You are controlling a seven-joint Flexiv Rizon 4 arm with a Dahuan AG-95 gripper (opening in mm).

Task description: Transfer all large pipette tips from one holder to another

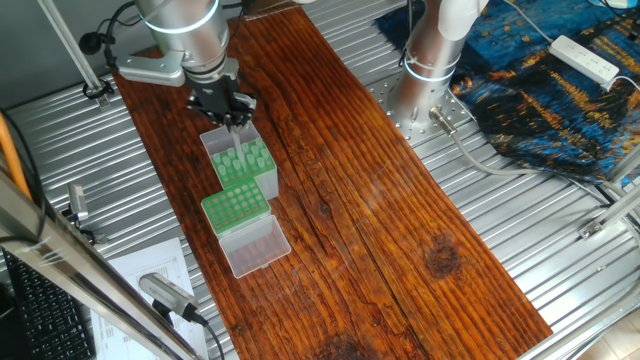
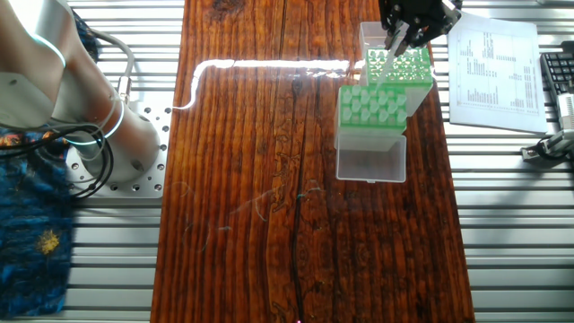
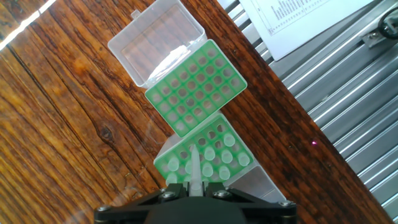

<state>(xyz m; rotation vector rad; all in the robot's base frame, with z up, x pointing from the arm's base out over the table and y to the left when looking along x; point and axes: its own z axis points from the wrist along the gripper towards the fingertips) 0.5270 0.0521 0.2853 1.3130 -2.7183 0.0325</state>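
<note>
Two green holders stand side by side on the wooden board. The one under my hand [image 3: 208,155] [image 1: 247,160] [image 2: 401,65] carries several large pipette tips [image 3: 219,155], wide ends up. The other holder [image 3: 196,87] [image 1: 235,208] [image 2: 377,105] shows only bare holes, and its clear lid [image 3: 155,43] [image 1: 255,245] lies open beside it. My gripper [image 3: 194,186] [image 1: 234,108] [image 2: 405,31] hangs above the filled holder. It is shut on one pale tip [image 3: 194,165] [image 2: 384,70], which points down toward that holder's top.
A printed sheet [image 2: 493,67] and a keyboard [image 2: 558,81] lie on the metal table to one side of the board. The arm's base [image 1: 430,60] and a blue cloth [image 1: 560,100] with a white power strip [image 1: 585,58] are on the other side.
</note>
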